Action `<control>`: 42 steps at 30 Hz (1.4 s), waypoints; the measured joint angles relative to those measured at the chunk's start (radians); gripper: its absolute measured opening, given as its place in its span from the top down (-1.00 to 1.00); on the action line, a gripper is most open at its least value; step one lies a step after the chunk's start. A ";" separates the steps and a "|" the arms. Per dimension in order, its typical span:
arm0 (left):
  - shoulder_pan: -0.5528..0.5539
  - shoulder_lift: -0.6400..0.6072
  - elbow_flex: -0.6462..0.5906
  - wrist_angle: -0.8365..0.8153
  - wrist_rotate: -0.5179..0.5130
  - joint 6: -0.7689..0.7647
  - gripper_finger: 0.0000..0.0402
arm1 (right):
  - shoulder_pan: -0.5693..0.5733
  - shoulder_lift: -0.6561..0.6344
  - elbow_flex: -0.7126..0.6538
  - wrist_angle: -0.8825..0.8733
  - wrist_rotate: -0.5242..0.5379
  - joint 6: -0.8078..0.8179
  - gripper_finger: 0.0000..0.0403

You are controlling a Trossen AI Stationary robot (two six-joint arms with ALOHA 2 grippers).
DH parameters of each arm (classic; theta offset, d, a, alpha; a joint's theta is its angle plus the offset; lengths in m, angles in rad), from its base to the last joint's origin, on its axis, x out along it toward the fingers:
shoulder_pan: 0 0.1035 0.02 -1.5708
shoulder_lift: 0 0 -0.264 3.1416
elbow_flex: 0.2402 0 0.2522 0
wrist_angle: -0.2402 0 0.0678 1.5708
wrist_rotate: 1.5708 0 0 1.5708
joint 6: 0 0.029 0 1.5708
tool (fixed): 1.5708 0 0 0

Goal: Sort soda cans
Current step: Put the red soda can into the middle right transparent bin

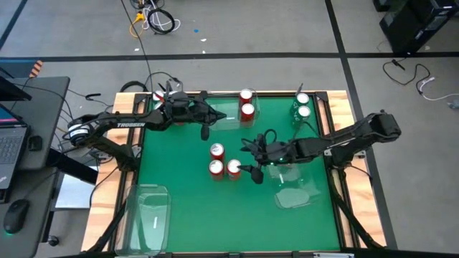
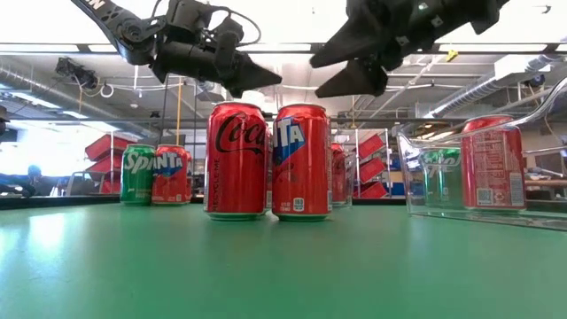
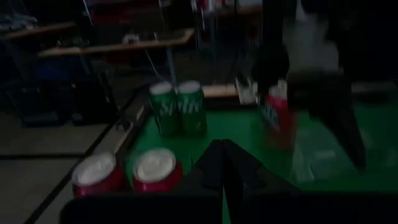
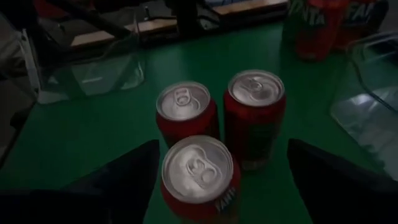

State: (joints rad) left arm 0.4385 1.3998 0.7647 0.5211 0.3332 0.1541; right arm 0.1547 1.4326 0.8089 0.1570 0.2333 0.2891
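Thin aluminium, so the soda cans should be light-to-moderate in weight (full or empty can't be told), stiff enough at the wall yet easy to dent if squeezed hard, and slick — best taken across the mid-body w/ fingers either side, not by the rim. Three red cans [image 4: 214, 134] stand in a tight cluster mid-tabletop, touching or nearly so, which leaves little room for a finger between them; the nearest one [image 4: 200, 171] in the right wrist view is the easiest to straddle. The right tool [image 1: 254, 159] hovers just beside that cluster, fingers spread wide, nothing held. The left tool [image 1: 208, 119] hangs at the far side of the green tabletop [image 1: 179, 208], fingers closed together and empty. Containers: a clear tray [image 1: 229, 117] at the far edge, centre, has two red cans [image 1: 247, 102] in or against it — can't tell which; a pair of green cans [image 1: 302, 105] stands at the far right corner, and whether a tray encloses them isn't clear; two more red tops [image 3: 127, 171] show near the far left corner. An empty-looking clear tray [image 1: 150, 208] sits near left, another [image 1: 297, 192] near right under the right arm has a red can in it. In the low view, a red and a green can [image 2: 469, 173] show through a clear tray wall.
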 joint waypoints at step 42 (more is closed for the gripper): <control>0.000 0.000 0.000 0.026 0.000 -0.055 0.98 | 0.169 -0.065 0.095 -0.233 0.457 0.271 -0.42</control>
State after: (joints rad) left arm 0.4385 1.3998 0.7647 0.5472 0.3332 0.0994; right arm 0.3233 1.3674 0.9036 -0.0761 0.6906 0.5602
